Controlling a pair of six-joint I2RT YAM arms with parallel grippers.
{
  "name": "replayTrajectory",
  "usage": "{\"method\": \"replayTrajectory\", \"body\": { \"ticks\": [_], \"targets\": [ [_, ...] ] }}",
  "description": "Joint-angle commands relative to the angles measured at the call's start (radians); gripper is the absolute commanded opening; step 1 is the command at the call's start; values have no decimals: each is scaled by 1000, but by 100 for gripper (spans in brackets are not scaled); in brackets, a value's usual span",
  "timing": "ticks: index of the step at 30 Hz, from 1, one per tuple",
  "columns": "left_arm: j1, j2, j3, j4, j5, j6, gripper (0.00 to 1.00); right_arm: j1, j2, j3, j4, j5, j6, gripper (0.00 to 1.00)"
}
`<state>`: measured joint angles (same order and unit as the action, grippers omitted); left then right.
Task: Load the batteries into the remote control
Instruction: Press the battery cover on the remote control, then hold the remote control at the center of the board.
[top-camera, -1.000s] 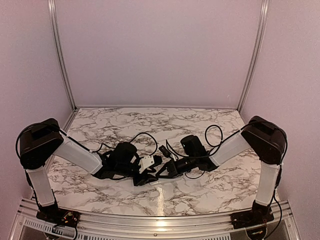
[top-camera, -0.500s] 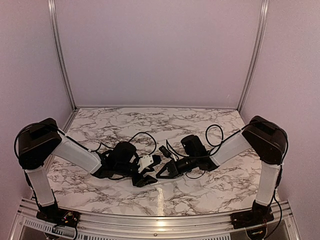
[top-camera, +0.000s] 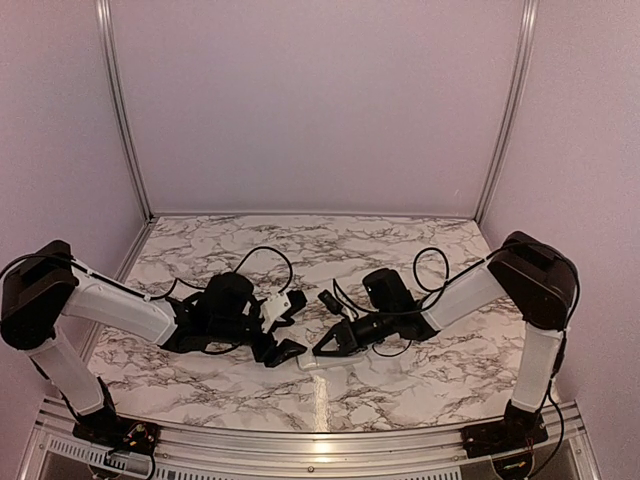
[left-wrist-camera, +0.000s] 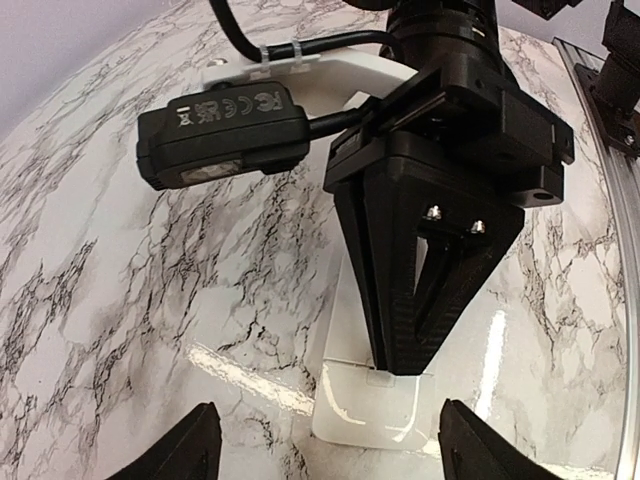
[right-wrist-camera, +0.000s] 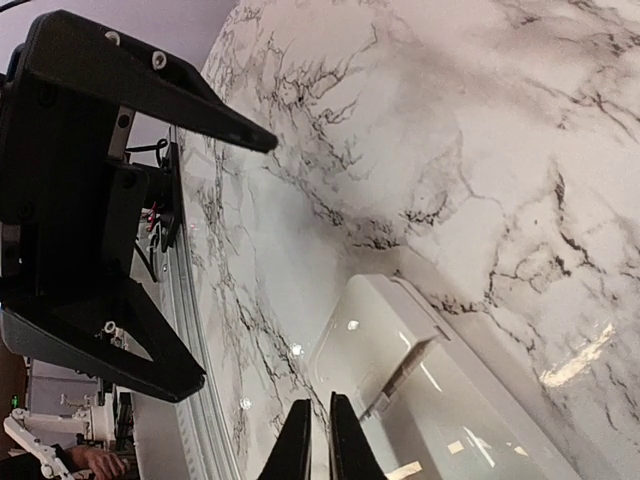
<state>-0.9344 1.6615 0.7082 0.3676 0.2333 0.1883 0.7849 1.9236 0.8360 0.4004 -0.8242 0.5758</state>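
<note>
Left gripper jaws stand wide apart with nothing between them. In its own wrist view the two fingertips sit at the bottom corners, clear of everything. The right gripper is closed, its fingers pressed together into one narrow point. No object shows between them.

That point comes down on the left end of the remote control. Whether it presses the plastic or stops just above it cannot be told. The remote lies flat on the marble table, near the front edge and about midway between the two arms, its length running roughly left to right. Its plain white back faces up, and the right wrist view shows the battery cover in place. That back is glossy white, with a thin seam across it.

The left gripper sits just left of the remote, low over the table and facing the right gripper, but apart from both.

The small dark block a little farther back, beside the right arm's cables, is that arm's wrist camera.
</note>
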Motion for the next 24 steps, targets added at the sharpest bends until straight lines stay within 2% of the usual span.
{"method": "replayTrajectory", "body": {
  "ticks": [1, 5, 7, 8, 9, 10, 11, 14, 17, 22, 24],
  "targets": [
    [11, -77, -52, 36, -88, -151, 78, -15, -45, 18, -19, 7, -20, 7],
    [15, -120, -80, 56, -135, -317, 76, -50, -92, 6, -23, 1, -30, 10],
    [15, -145, -90, 50, -158, -384, 79, -78, -126, -1, -58, 10, -57, 12],
    [16, -157, -98, 47, -164, -420, 81, -90, -151, -5, -91, 19, -75, 13],
    [17, -169, -108, 54, -160, -457, 86, -103, -170, -11, -116, 31, -92, 14],
    [17, -181, -126, 69, -155, -499, 96, -114, -191, -17, -139, 44, -113, 16],
    [17, -194, -153, 104, -149, -551, 99, -124, -205, -23, -168, 58, -131, 17],
    [17, -245, -224, 184, -176, -683, 99, -163, -244, -53, -221, 92, -175, 26],
    [20, -298, -234, 122, -252, -777, 99, -204, -265, -96, -254, 113, -209, 35],
    [12, -286, -184, -14, -240, -805, 99, -226, -267, -136, -305, 151, -258, 37],
    [10, -245, -164, -37, -240, -835, 93, -227, -259, -150, -287, 138, -252, 37]
  ]
}}
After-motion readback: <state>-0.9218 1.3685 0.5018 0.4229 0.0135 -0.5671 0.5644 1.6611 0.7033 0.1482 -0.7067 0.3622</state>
